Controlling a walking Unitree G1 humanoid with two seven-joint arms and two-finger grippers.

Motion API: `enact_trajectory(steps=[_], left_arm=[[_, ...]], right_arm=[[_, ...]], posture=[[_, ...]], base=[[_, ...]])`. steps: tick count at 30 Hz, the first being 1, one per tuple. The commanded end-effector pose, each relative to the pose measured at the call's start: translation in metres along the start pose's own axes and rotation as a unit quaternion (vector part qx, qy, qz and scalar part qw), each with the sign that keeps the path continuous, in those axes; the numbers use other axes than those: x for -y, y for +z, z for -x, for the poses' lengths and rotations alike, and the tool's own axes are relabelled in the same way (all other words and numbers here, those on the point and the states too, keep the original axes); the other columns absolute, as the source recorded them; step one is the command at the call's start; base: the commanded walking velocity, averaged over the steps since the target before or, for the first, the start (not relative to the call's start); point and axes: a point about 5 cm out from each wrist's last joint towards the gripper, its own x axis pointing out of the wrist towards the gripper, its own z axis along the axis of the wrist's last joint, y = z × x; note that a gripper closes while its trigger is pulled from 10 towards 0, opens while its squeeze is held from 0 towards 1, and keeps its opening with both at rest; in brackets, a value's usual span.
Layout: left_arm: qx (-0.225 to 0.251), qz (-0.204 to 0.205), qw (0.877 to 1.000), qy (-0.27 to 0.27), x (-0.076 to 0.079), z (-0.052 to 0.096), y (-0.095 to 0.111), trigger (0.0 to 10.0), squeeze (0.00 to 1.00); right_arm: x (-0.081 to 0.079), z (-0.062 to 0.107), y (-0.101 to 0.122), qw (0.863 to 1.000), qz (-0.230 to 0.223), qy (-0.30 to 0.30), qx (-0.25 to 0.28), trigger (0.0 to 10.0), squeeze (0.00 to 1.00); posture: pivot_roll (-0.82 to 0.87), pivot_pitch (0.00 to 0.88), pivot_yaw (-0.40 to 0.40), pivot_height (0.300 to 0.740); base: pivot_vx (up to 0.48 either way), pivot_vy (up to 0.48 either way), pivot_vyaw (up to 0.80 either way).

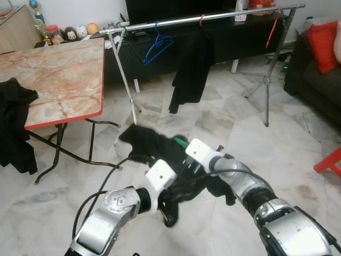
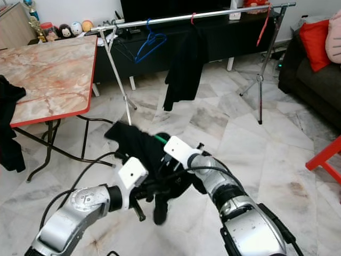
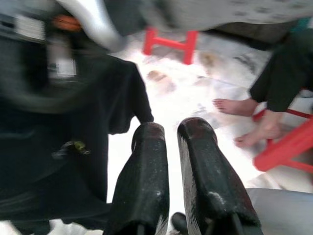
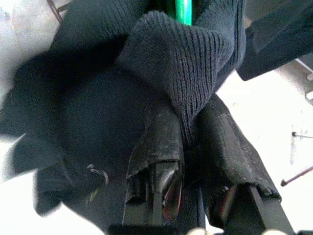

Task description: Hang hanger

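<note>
**Inspector:** You have a metal clothes rail (image 1: 213, 17) across the room ahead, on 2 folding stands. On it hang 1 blue hanger (image 1: 157, 47), bare, 1 black garment (image 1: 191, 69) on a red hook, and 1 red hanger (image 1: 274, 26) near the far end. A marble-topped table (image 1: 58, 80) with a red edge stands to your left, with 1 dark garment (image 1: 15, 125) draped over its near corner. A dark sofa with 1 red cushion (image 1: 323, 44) sits to your right. 1 red stool (image 1: 329, 162) stands on the floor at right.

**Operator:** And the hanger itself?

**Inspector:** The green hanger (image 4: 184, 11) is wrapped in a black knitted sweater (image 1: 152, 144), low in front of you, well short of the rail. Your right gripper (image 4: 193, 142) is clamped on a fold of that knit. Your left gripper (image 3: 171, 147) sits just beside the sweater, fingers narrow with a slim gap, holding nothing.

**Operator:** Anything in the way?

**Inspector:** A person's 2 bare feet (image 3: 244, 122) show by a red stool in the left wrist view.
</note>
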Motion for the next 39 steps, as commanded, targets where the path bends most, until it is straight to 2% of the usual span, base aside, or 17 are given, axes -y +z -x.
enact_trajectory(steps=[1, 5, 10, 11, 12, 13, 16, 18, 21, 23, 26, 29, 32, 33, 35, 36, 39], left_arm=[[0.000, -0.003, 1.000, -0.007, 0.002, 0.002, 0.001, 10.0, 1.00], [-0.007, -0.003, 1.000, -0.001, 0.002, 0.004, -0.002, 10.0, 1.00], [-0.013, -0.007, 1.000, 0.016, -0.002, 0.009, -0.005, 10.0, 1.00], [-0.013, -0.008, 0.999, 0.030, -0.006, 0.011, -0.006, 10.0, 1.00], [-0.008, -0.015, 0.997, 0.075, -0.017, 0.019, -0.006, 10.0, 1.00], [-0.008, -0.015, 0.997, 0.075, -0.017, 0.019, -0.006, 10.0, 1.00], [-0.003, -0.015, 0.993, 0.121, -0.029, 0.029, -0.006, 10.0, 1.00], [0.000, -0.024, 0.987, 0.159, -0.040, 0.041, -0.007, 10.0, 1.00], [0.000, -0.028, 0.984, 0.176, -0.045, 0.048, -0.007, 10.0, 1.00], [-0.010, -0.041, 0.980, 0.196, -0.050, 0.057, -0.011, 10.0, 1.00], [-0.052, -0.074, 0.976, 0.200, -0.053, 0.077, -0.025, 10.0, 1.00], [-0.060, -0.078, 0.976, 0.196, -0.051, 0.080, -0.028, 10.0, 1.00], [-0.081, -0.109, 0.963, 0.231, -0.057, 0.080, -0.037, 10.0, 1.00], [-0.081, -0.110, 0.957, 0.255, -0.061, 0.083, -0.039, 10.0, 0.54], [-0.082, -0.110, 0.954, 0.265, -0.063, 0.084, -0.041, 10.0, 0.54], [-0.085, -0.114, 0.950, 0.277, -0.066, 0.087, -0.043, 10.0, 0.00], [-0.118, -0.130, 0.933, 0.314, -0.075, 0.097, -0.055, 10.0, 0.00]], right_arm=[[0.005, -0.002, 0.022, 0.999, -0.028, -0.003, 0.042, 0.0, 0.00], [0.002, -0.003, 0.024, 0.998, -0.046, 0.007, 0.050, 0.0, 0.00], [0.002, -0.002, 0.023, 0.997, -0.046, 0.010, 0.057, 0.0, 0.00], [0.002, -0.001, 0.023, 0.997, -0.048, 0.013, 0.063, 0.0, 0.00], [0.003, 0.001, 0.024, 0.995, -0.047, 0.017, 0.083, 0.0, 0.00], [0.003, 0.001, 0.024, 0.995, -0.047, 0.017, 0.083, 0.0, 0.00], [0.004, 0.002, 0.023, 0.993, -0.056, 0.032, 0.095, 0.0, 0.00], [0.004, 0.005, 0.020, 0.992, -0.052, 0.054, 0.105, 0.0, 0.00], [0.004, 0.007, 0.018, 0.990, -0.051, 0.067, 0.110, 0.0, 0.00], [0.004, 0.010, 0.014, 0.989, -0.029, 0.091, 0.115, 0.0, 0.00], [0.010, 0.022, -0.005, 0.983, 0.014, 0.151, 0.101, 0.0, 0.00], [0.011, 0.025, -0.012, 0.981, 0.022, 0.171, 0.092, 0.0, 0.00], [0.012, 0.029, -0.018, 0.976, 0.038, 0.199, 0.085, 0.0, 0.00], [0.011, 0.030, -0.019, 0.974, 0.038, 0.209, 0.086, 0.0, 0.00], [0.011, 0.031, -0.019, 0.972, 0.037, 0.213, 0.087, 0.0, 0.00], [0.010, 0.032, -0.021, 0.969, 0.040, 0.227, 0.086, 0.0, 0.00], [0.002, 0.037, -0.027, 0.955, 0.060, 0.279, 0.080, 0.0, 0.00]], posture=[[-0.08, 0.000, 0.075, 0.740], [-0.08, 0.000, 0.073, 0.740], [-0.08, 0.000, 0.074, 0.740], [-0.08, 0.000, 0.075, 0.740], [-0.08, 0.000, 0.075, 0.740], [-0.08, 0.000, 0.075, 0.740], [-0.08, 0.000, 0.075, 0.740], [-0.08, 0.000, 0.074, 0.740], [-0.08, 0.000, 0.074, 0.740], [-0.08, 0.000, 0.072, 0.740], [-0.08, 0.000, 0.070, 0.740], [-0.09, 0.000, 0.068, 0.740], [-0.09, 0.000, 0.070, 0.740], [-0.09, 0.000, 0.072, 0.740], [-0.09, 0.000, 0.072, 0.740], [-0.09, 0.000, 0.074, 0.740], [-0.09, 0.000, 0.079, 0.740]], base=[[0.000, 0.000, 0.00], [0.000, 0.000, 0.00], [0.000, 0.000, 0.00], [0.000, 0.000, 0.00], [0.000, 0.000, 0.00], [0.000, 0.000, 0.00], [0.000, 0.000, 0.00], [0.000, 0.000, 0.00], [0.000, 0.000, 0.00], [0.000, 0.000, 0.00], [0.000, 0.000, 0.00], [0.000, 0.000, 0.00], [0.000, 0.000, 0.00], [0.000, 0.000, 0.00], [0.000, 0.000, 0.00], [0.000, 0.000, 0.00], [0.000, 0.000, 0.00]])
